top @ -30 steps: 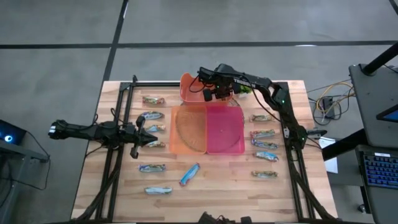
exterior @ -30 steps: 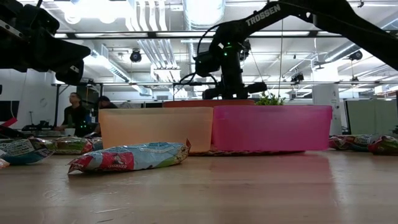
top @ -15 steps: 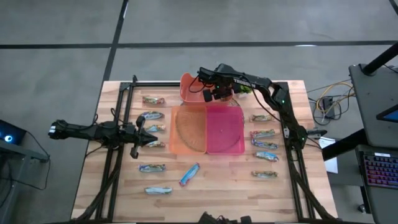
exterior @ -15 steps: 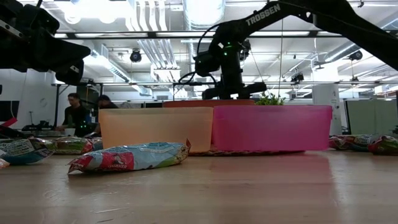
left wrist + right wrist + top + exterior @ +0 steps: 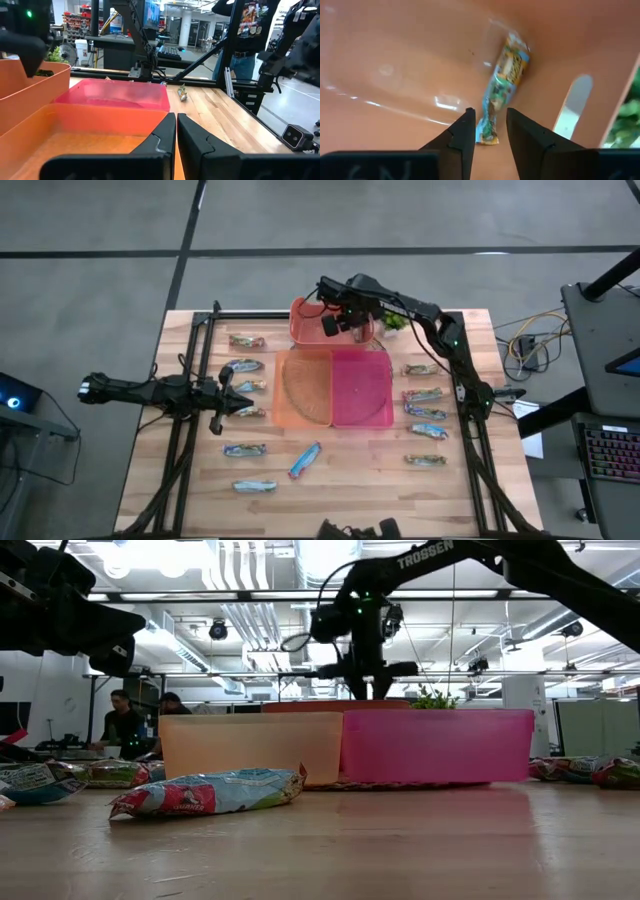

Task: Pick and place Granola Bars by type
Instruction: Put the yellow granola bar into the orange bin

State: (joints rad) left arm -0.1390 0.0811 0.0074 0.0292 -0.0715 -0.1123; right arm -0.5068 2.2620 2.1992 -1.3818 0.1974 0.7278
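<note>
Our right hand [image 5: 487, 134], fingers parted, hangs over the red bin [image 5: 410, 60] where a bar [image 5: 502, 87] lies loose; lifting carelessly, we could clip the rim. Left hand [image 5: 176, 131] waits shut

Three bins crowd the surface's middle: the orange bin [image 5: 305, 388], the pink bin [image 5: 362, 388] and a red bin [image 5: 304, 322] behind. Granola Bars [image 5: 424, 394] line both side edges; the front edge [image 5: 350, 495] lies mostly open.
</note>
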